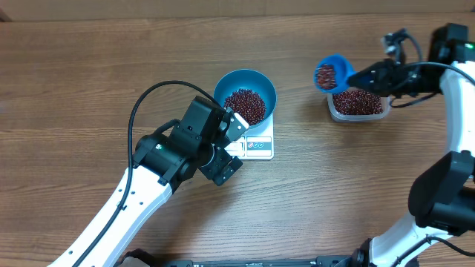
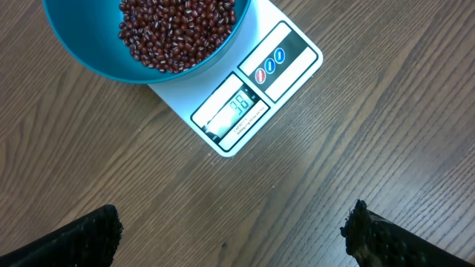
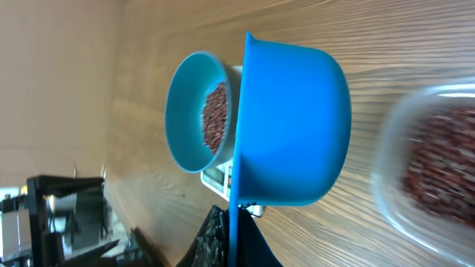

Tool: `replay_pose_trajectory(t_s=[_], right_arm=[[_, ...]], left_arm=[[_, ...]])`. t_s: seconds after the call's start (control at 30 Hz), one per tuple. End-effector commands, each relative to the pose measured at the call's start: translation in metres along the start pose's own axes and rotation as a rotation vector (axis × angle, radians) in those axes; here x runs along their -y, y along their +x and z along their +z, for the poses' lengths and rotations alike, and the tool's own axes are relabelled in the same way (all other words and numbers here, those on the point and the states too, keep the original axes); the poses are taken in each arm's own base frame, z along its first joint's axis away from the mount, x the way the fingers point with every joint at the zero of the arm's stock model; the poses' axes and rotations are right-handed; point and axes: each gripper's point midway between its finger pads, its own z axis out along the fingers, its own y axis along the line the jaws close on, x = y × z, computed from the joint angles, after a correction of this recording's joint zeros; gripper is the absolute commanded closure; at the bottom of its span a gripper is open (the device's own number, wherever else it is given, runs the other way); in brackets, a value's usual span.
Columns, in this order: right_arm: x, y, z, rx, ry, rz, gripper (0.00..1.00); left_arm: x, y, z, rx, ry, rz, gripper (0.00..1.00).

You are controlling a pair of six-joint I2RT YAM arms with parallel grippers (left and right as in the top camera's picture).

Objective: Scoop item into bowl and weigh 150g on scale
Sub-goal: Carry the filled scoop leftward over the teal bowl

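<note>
- Overhead, we start at the left with the left gripper point(image 2: 234, 236). Its jaws are spread wide and empty, and it hangs over the wooden table point(image 1: 74, 89) just in front of the scale.
- Next comes the round, deep teal-blue bowl point(image 1: 261, 80), sitting on the flat white square digital scale point(image 1: 260, 146). It holds a heap of small dark red-brown dried beans point(image 1: 245, 106). The display point(image 2: 239, 104) shows only two digits, so we judge the weight short of target.
- Further right, the small bright blue plastic scoop point(image 1: 332, 74) hangs loaded in the air between the bowl and the clear plastic tub point(image 1: 359, 119) of beans.
- Rightmost, the right gripper point(image 1: 371, 76) is clenched on the scoop's handle.
- We judge this the carry step. Next we must travel left with the scoop level, then tip it gently over the bowl while watching the display.
</note>
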Motion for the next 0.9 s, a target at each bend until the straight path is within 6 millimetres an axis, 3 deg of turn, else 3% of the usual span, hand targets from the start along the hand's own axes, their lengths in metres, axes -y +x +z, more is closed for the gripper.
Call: replay_pose_trajectory(t_s=[0.0,0.43,0.87], right_arm=[[-0.038,-0.008,0.002,0.017,-0.043,-0.104,0.96],[-0.085,-0.01,0.056,-0.038,-0.084,-0.231,0.96],[-0.091,-0.003,0.106,-0.094,0.156,-0.291,0.96]], left_arm=[[0.001,0.001,0.001,0.004,0.012,0.011,0.0],[0.001,0.001,0.001,0.004,0.012,0.011,0.0],[0.001,0.001,0.001,0.004,0.012,0.011,0.01]])
